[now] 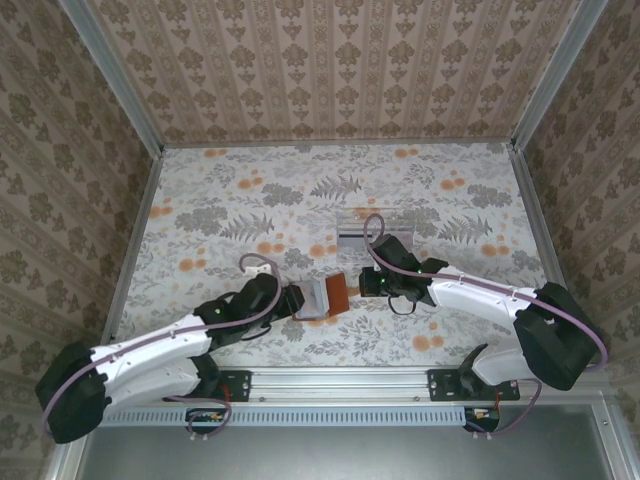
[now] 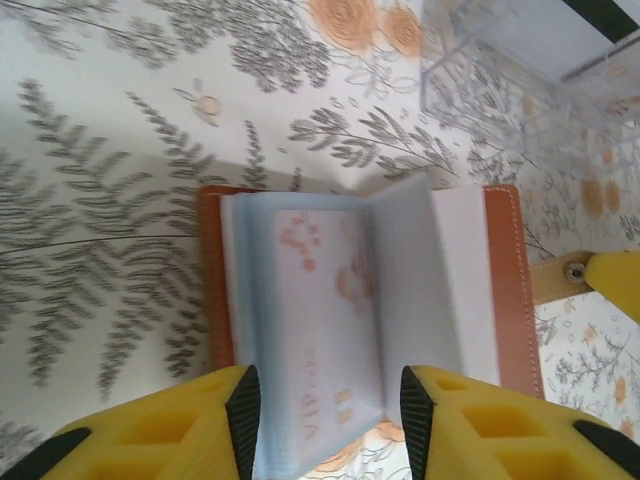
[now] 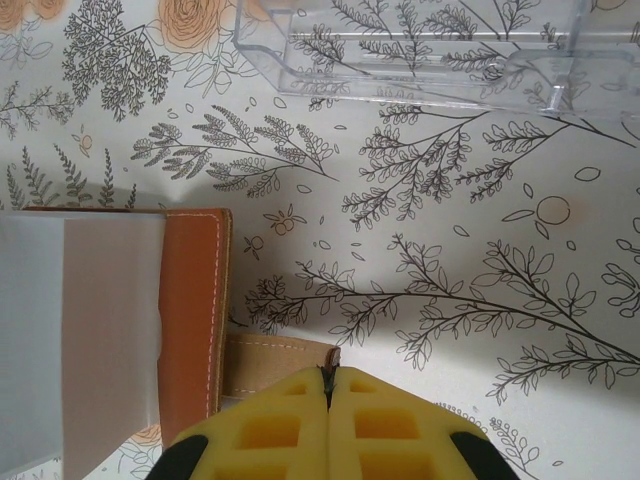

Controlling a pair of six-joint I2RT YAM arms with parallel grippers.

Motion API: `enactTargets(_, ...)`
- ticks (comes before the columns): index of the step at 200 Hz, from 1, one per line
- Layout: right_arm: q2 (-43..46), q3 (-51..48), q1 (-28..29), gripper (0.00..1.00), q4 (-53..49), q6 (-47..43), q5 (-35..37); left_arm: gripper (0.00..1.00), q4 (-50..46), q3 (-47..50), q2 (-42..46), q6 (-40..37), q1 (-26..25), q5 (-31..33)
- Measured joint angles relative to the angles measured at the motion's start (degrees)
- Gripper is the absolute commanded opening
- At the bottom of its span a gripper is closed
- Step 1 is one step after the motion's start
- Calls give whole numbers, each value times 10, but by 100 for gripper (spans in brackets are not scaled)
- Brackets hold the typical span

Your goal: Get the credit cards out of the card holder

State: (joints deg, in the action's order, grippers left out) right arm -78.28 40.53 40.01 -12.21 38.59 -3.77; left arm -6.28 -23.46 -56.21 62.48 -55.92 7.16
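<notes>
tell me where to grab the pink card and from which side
Take the pink card by its near end, which lies inside a sleeve of the card holder toward the left end effector, and come in from that side along its length. That end is covered by the sleeve, but the right end effector holds the strap, so a straight pull should work.

1. We look down on a tabletop [image 1: 200,200] covered in pale cloth printed with grey ferns and orange flowers.
2. We see the back wall [image 1: 340,60], left wall [image 1: 50,150] and right wall [image 1: 600,150] enclosing it, all papered in beige damask stripes.
3. We note metal posts [image 1: 115,75] in the far corners and a metal rail [image 1: 340,378] along the near edge.
4. We find the light soft and even, with faint shadows.
</notes>
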Motion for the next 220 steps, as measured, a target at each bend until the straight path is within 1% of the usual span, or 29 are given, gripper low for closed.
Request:
enactTargets(11, 0, 0, 0, 0, 0, 0, 0, 37, 12, -12, -25, -5, -5, -5)
enactTargets(27, 0, 0, 0, 0, 0, 0, 0, 33, 29, -30, -63, -10, -11, -10)
enactTargets(57, 0, 0, 0, 0, 0, 0, 0, 30, 60, -51, -123, -13, -15, -21)
enactTargets(83, 5, -1, 0, 0, 0, 0, 0, 30, 76, -59, -173, -14, -19, -33)
enactTargets(107, 14, -2, 0, 0, 0, 0, 0, 30, 89, -69, -200, -18, -23, -43)
enactTargets(128, 19, -2, 0, 10, 0, 0, 0, 32, 103, -87, -227, -22, -27, -51)
enactTargets(142, 21, -2, 0, 21, -1, 1, 3, 32, 111, -101, -246, -26, -33, -57)
enactTargets(151, 22, -2, 0, 25, -1, -1, 4, 33, 115, -110, -256, -28, -36, -61)
enactTargets(161, 22, -2, 0, 27, -2, -3, 5, 37, 120, -116, -263, -31, -38, -65)
enactTargets(177, 23, -2, 0, 29, -2, -2, 6, 40, 131, -123, -272, -35, -41, -73)
enactTargets(194, 23, -2, 0, 30, -2, -2, 6, 49, 139, -123, -274, -38, -41, -80)
enactTargets(220, 24, -2, 0, 32, -3, -2, 6, 52, 145, -123, -270, -42, -41, -83)
